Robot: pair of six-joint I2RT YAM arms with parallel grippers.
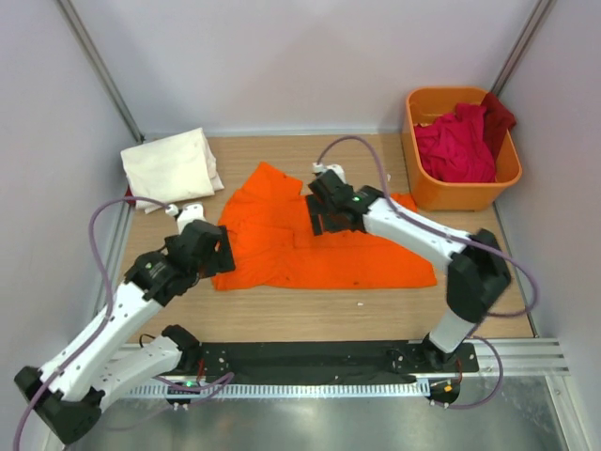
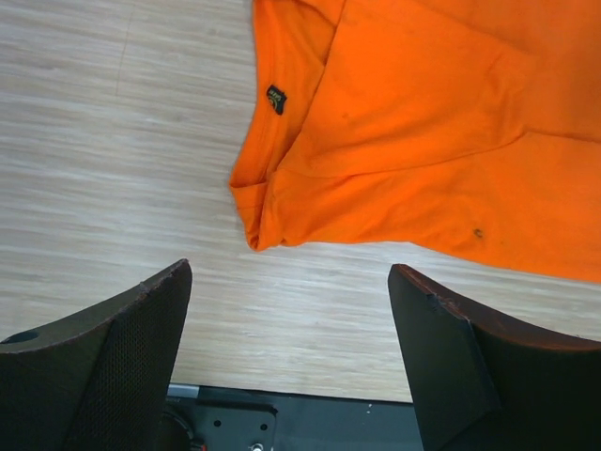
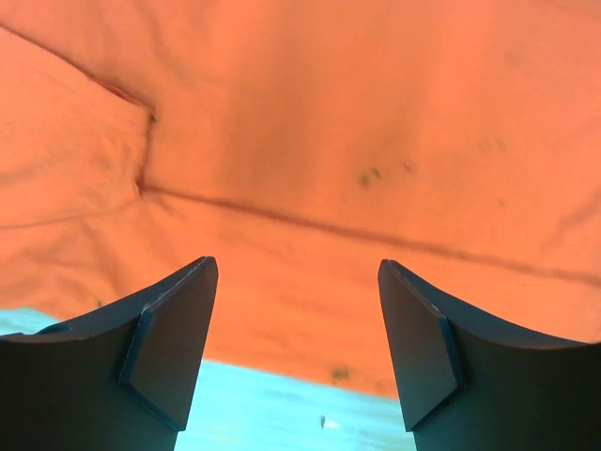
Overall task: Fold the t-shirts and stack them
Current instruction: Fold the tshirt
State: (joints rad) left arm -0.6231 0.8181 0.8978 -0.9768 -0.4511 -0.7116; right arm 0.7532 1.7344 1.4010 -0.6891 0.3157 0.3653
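The bright orange t-shirt (image 1: 319,246) lies partly folded on the middle of the wooden table; it also shows in the left wrist view (image 2: 423,122) and fills the right wrist view (image 3: 300,141). My left gripper (image 1: 208,252) is open and empty above bare wood at the shirt's left corner (image 2: 291,329). My right gripper (image 1: 324,218) is open and empty just over the shirt's upper middle (image 3: 296,329). A folded cream-white t-shirt (image 1: 172,167) lies at the back left. Crimson and dark red t-shirts (image 1: 460,141) are heaped in the orange tub.
The rigid orange plastic tub (image 1: 421,178) stands at the back right. White walls enclose the table on three sides. A black mounting rail (image 1: 310,362) runs along the near edge.
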